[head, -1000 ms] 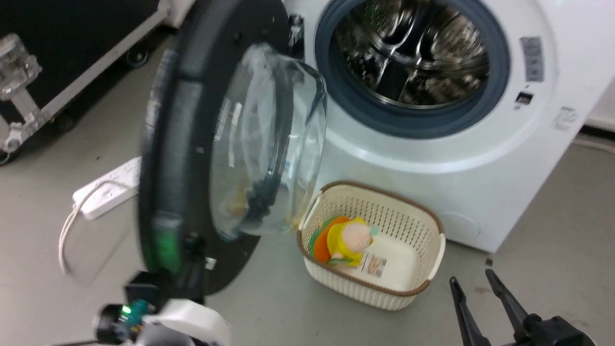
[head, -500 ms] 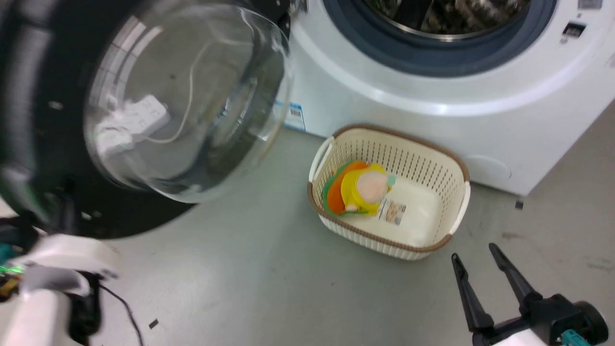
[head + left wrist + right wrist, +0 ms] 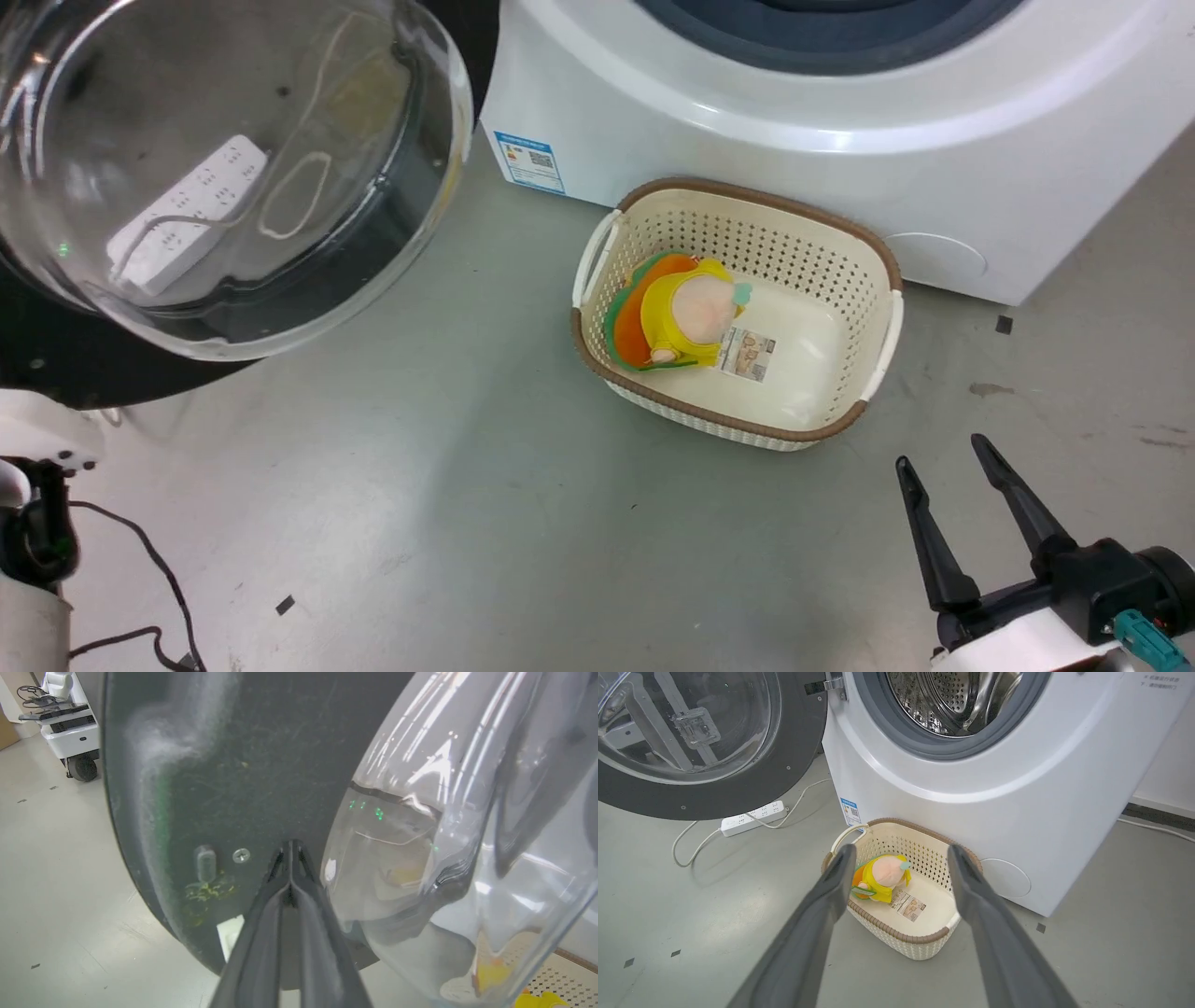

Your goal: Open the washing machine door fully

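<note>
left gripper (image 3: 289, 851): fingers pressed together, holding nothing. Tips sit at the dark inner face of the washing machine door (image 3: 210, 765), beside a screw (image 3: 241, 856) and just left of the glass bowl (image 3: 467, 858). I cannot confirm contact.
washing machine door (image 3: 56, 373): swung far out to the left of the washing machine (image 3: 747, 121). In the right wrist view it hangs from its hinge at the machine's left edge, wide open, inner face toward me. I judge the swing near its end.
risk, slip: I push with closed tips on a smooth face and have no hold. If they skate sideways they ride onto the glass, and I lose the door.
risk, rebound: with nothing clamped, the door may drift back once I let up.
power strip (image 3: 752, 816): on the floor under the door's lower edge, cord looping away. Door looks clear of it; my left arm, if lowered, may snag it.
basket (image 3: 747, 191): near the machine's front, toy (image 3: 677, 313) inside, well apart from the door.
right gripper (image 3: 941, 453): fingers spread wide, empty, above bare floor right of the basket. A careless move forward would knock the basket.
</note>
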### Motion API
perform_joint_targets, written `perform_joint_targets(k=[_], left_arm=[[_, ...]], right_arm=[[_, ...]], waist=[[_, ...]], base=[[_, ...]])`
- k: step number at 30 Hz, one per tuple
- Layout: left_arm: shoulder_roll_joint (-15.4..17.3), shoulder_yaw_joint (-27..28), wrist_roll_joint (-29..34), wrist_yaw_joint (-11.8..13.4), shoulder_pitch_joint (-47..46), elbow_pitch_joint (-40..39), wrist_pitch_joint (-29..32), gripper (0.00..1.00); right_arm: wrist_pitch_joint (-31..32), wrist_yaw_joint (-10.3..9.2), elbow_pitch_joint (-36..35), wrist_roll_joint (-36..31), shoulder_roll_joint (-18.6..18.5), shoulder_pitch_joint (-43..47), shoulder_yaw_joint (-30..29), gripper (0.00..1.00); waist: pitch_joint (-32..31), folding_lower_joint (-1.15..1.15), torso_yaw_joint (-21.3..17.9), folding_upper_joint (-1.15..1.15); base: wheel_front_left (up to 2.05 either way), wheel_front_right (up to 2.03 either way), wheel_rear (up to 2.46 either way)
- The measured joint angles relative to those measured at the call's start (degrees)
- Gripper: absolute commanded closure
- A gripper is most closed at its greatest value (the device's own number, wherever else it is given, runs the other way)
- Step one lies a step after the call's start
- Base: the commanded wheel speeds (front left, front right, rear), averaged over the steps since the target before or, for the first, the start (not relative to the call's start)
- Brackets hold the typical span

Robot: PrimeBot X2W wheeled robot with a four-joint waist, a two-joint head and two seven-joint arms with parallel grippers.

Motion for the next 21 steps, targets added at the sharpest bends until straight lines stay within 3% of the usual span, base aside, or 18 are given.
perform_joint_targets(k=[6,11,21], left_arm=[[0.21,-0.09,0.43,-1.03,-0.79,3.00,-1.89,1.00],[-0.40,-1.71,3.03,-1.68,1.37,-0.82,-2.85,1.00],[-9.07,-8.62,7.30,-0.78,14.80,-18.60,-3.28,1.00]], right_arm=[[-0.08,0.00,0.60,0.01,0.26,-0.01,-0.30,0.00],[-0.32,0.00,1.42,0.04,1.27,0.01,-1.10,0.00],[-0.75,0.00,1.85,0.00,3.02,0.43,-3.66,0.00]], waist=[[-1.57,-0.01,-1.16,0.00],[-4.90,-0.02,-2.38,0.00],[-13.42,-0.02,-7.31,0.00]], base=[[0.00,0.00,0.00],[0.00,0.00,0.00],[0.00,0.00,0.00]])
